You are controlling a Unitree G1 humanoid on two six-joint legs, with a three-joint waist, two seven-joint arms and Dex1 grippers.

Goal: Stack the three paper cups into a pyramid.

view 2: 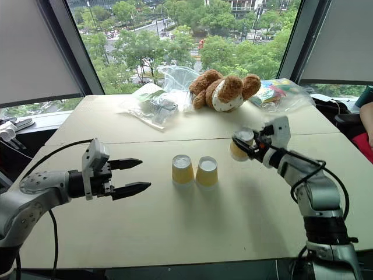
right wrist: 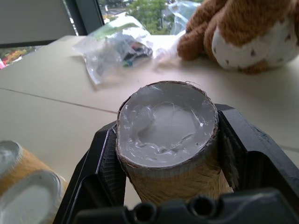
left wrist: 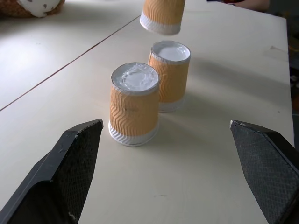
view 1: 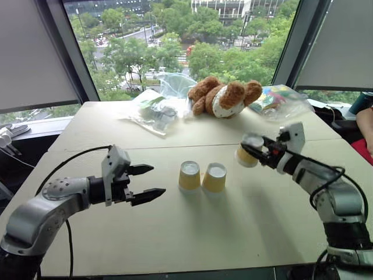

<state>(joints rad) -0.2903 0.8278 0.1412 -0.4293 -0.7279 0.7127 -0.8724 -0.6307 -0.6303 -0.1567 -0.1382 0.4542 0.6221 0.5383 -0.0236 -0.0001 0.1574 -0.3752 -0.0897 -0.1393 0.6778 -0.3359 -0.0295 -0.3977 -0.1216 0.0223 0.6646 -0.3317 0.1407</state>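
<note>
My right gripper (view 1: 252, 150) is clamped on one paper cup (view 1: 247, 151), base up, fingers pressing both sides of its ribbed yellow wall. That cup is off the table (view 1: 175, 233), in the air just right of the other two and a bit farther away. In my right wrist view the held cup (right wrist: 168, 140) sits squarely between the black fingers (right wrist: 100, 163), its white base facing the camera.

The other two cups stand upside down on the table, side by side, touching or nearly so: left cup (view 1: 189, 175), right cup (view 1: 214, 177). Both are near the table's middle, just on the near side of the seam between the two tabletops.

My left gripper (view 1: 152, 181) is wide open, holding nothing. It points toward the cup pair from the left, well apart from them. My left wrist view looks between both fingertips (left wrist: 70, 158) at the near cup (left wrist: 134, 105), with the second cup (left wrist: 170, 74) behind it and the held cup's rim (left wrist: 161, 16) hanging above.

At the far edge: a stuffed bear (view 1: 224, 96), clear plastic bags (view 1: 154, 111) left of it, and a colourful bag (view 1: 277, 99) right of it. A person's arm (view 1: 365, 125) shows at the right edge.
</note>
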